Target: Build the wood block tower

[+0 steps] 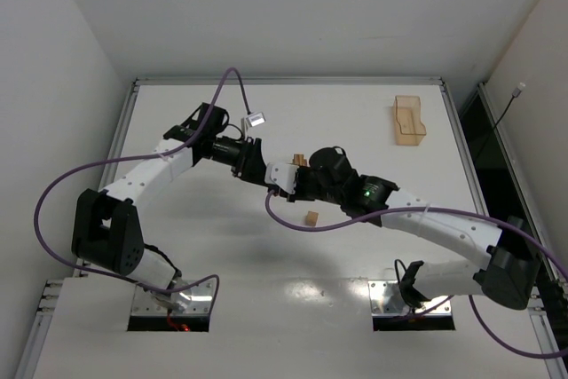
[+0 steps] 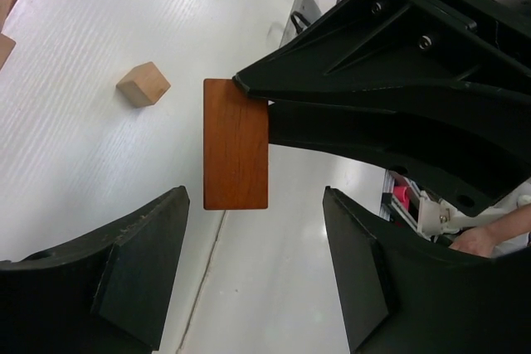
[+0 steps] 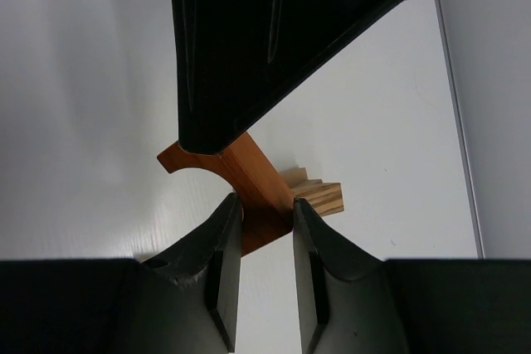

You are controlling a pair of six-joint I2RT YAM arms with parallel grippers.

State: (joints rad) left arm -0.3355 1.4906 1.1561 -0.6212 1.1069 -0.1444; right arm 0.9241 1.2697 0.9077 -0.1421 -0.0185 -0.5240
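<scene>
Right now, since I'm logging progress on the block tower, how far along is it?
Done: little I can confirm. A few tan blocks sit bunched together; stacked or not, I cannot tell. In hand: the right hand grips the reddish-brown arch, with the left hand open around it. Left: placing the arch and the loose tan cube.

You have 2 black-and-white robot arms, left (image 1: 146,175) and right (image 1: 448,228), over 1 white worktop (image 1: 266,308). Count 1 reddish-brown wooden arch block (image 3: 257,176), 1 loose light tan wooden cube (image 1: 311,217) and 1 translucent tan plastic open tray (image 1: 409,121). There is also 1 small cluster of tan wooden blocks (image 1: 300,160). 3 block corners show at the left wrist view's edge, so you cannot tell the cluster's full number.
</scene>
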